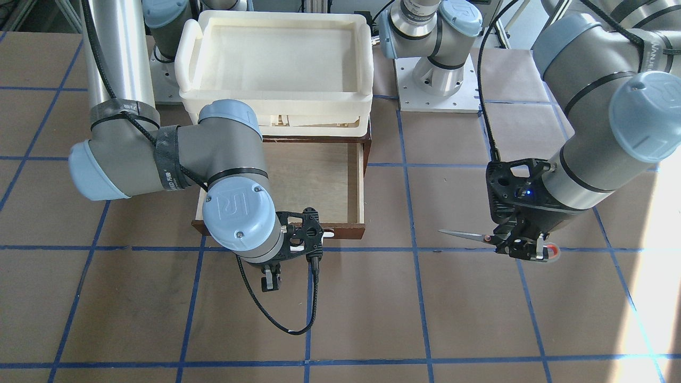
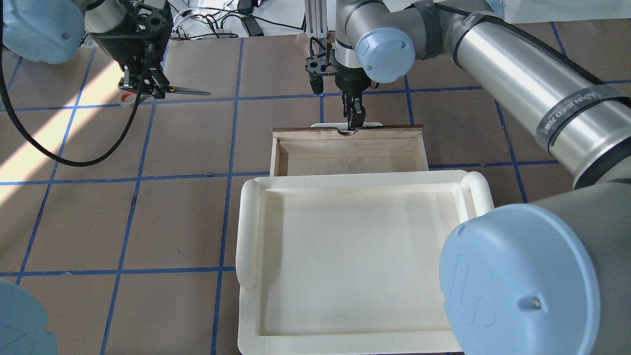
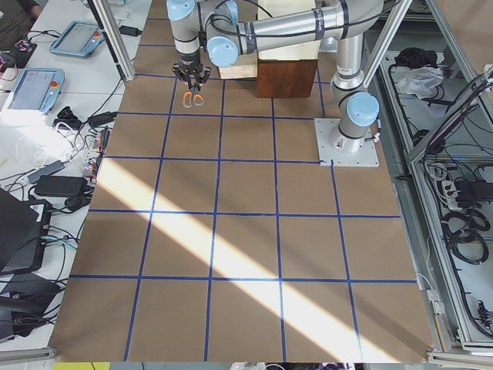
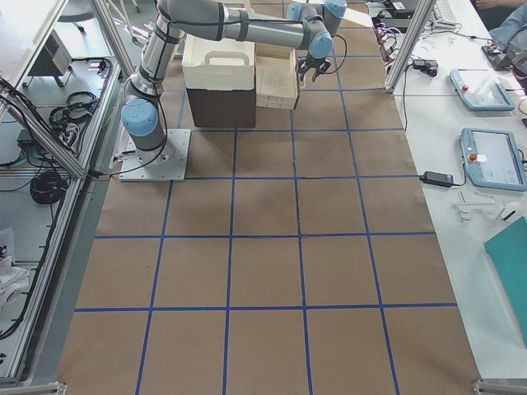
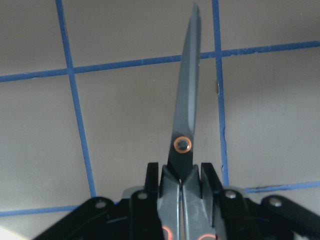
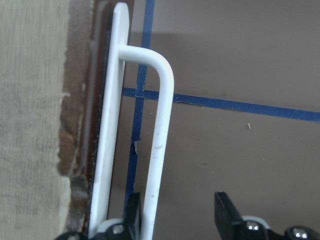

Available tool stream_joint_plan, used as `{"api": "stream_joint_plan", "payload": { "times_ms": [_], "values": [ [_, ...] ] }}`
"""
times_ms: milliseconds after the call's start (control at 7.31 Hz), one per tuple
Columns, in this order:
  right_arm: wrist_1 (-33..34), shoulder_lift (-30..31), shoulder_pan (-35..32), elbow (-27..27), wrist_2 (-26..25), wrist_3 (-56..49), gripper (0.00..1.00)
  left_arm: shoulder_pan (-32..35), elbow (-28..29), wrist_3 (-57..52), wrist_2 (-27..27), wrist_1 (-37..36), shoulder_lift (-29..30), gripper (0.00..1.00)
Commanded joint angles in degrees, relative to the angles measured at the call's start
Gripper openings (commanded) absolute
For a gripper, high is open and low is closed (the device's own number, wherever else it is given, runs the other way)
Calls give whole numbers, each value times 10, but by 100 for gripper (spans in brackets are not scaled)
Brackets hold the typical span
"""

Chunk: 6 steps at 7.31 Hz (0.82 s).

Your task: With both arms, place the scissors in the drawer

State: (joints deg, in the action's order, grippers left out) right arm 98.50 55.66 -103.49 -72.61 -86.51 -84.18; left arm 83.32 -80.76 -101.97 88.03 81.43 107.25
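Scissors (image 1: 476, 236), small, grey-handled with orange-red loop linings, are clamped near the pivot in the black left hand (image 1: 520, 246), over the brown blue-gridded worktop (image 1: 468, 319), well apart from the open reddish-brown wooden drawer (image 1: 361, 181). The right hand (image 1: 270, 279) is parted, straddling the drawer's white bar handle (image 6: 160, 125).

The table (image 3: 246, 231) is big and brown. Blue tape lines (image 3: 278, 231) make squares all over it. Bright sun (image 3: 231, 254) falls across it in slanted stripes. Silver metal posts (image 4: 405, 45) stand at its edges. Along one side runs a white bench (image 4: 461, 214) with two flat screens (image 4: 492, 159) and a small black box (image 4: 434, 177) on a cord. Past the other side, black cables (image 3: 462, 223) lie in loops behind a metal rail.
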Motion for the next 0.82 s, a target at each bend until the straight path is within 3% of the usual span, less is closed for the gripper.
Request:
{"api": "stream_joint_plan", "payload": {
  "times_ms": [0,274,410,547,684],
  "values": [
    [13,0,0,0,-3,0,57,38,-5,44,2,1,-8,0],
    [20,1,0,-1,-4,2,59,65,-7,72,2,4,-12,0],
    [24,3,0,-1,-6,2,100,80,-11,87,1,5,-14,0],
    [48,15,1,-1,-49,2,100,90,-17,92,3,5,-19,0],
    [44,21,2,-3,-53,1,100,94,-19,99,-1,5,-21,0]
  ]
}}
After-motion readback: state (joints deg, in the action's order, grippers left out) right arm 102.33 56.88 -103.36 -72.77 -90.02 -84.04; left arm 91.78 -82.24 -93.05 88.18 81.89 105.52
